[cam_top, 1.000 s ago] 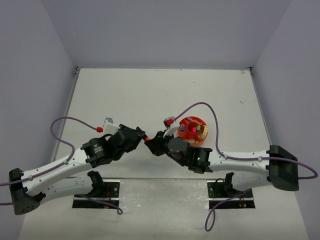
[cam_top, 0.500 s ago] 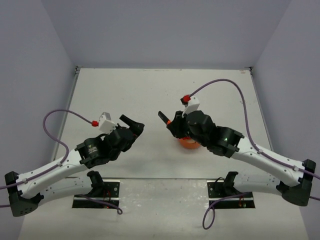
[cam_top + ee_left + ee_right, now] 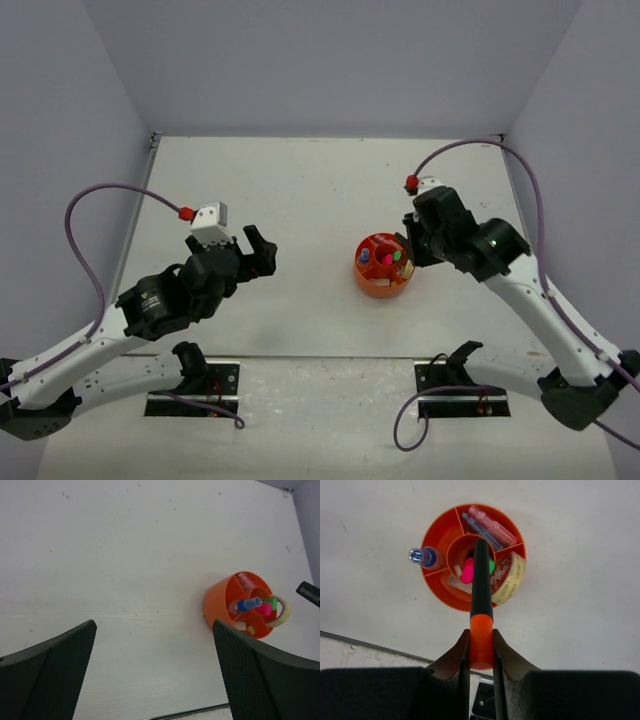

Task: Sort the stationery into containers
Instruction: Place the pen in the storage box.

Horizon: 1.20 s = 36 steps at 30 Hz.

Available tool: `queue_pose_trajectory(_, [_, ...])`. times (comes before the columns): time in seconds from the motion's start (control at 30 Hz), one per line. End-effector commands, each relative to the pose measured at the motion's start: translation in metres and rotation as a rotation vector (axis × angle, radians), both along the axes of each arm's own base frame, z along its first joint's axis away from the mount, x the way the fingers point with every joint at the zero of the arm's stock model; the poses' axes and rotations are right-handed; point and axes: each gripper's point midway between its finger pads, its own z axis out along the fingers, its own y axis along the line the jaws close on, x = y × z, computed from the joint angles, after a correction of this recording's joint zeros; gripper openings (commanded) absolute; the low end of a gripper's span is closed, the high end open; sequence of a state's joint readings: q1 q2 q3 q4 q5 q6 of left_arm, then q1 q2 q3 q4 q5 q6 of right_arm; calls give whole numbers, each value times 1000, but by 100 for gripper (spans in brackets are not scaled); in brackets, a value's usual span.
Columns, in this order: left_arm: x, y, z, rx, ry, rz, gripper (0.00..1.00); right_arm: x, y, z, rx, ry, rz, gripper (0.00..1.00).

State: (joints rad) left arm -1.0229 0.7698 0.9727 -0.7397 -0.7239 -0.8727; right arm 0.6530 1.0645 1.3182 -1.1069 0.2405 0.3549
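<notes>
The round orange organiser (image 3: 374, 284) stands on the table right of centre. Its central cup holds a pink-capped marker (image 3: 467, 573) and a green-capped one (image 3: 491, 566). A blue marker (image 3: 423, 556) and a pink marker (image 3: 493, 524) sit in outer compartments, and the cream tape roll (image 3: 512, 578) leans in the right one. My right gripper (image 3: 481, 647) is shut on the orange cap of a black marker (image 3: 481, 577), whose tip points over the central cup. My left gripper (image 3: 155, 675) hangs open and empty over bare table, left of the organiser (image 3: 219, 605).
The white table is walled by grey panels on the left, right and back. Purple cables loop off both arms. Two black base mounts (image 3: 205, 372) sit at the near edge. The tip of the right gripper's black marker shows beyond the organiser in the left wrist view.
The two grippers met at the middle a second ago. The left one opened and drew back left. The right arm swung right and now holds the orange-capped marker over the organiser.
</notes>
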Motion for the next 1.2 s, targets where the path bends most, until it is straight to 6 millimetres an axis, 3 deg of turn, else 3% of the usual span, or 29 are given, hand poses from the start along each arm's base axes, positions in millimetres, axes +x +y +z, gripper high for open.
queue_pose_trajectory(0.0, [0,18,-11,175,-17,-19,100,-4,12,-27,-78,177,143,0])
queue_pose_trajectory(0.33, [-3,15,-54,224,30,-49,100,14,26,-33,-174,329,183,0])
queue_pose_trajectory(0.8, [-7,13,-48,169,9,-72,100,9,23,-56,-228,437,162,0])
queue_pose_trajectory(1.07, [-9,15,-47,158,6,-71,100,18,30,-67,-253,478,174,0])
queue_pose_trajectory(1.17, [-10,16,-46,152,3,-73,100,22,30,-69,-269,481,166,16])
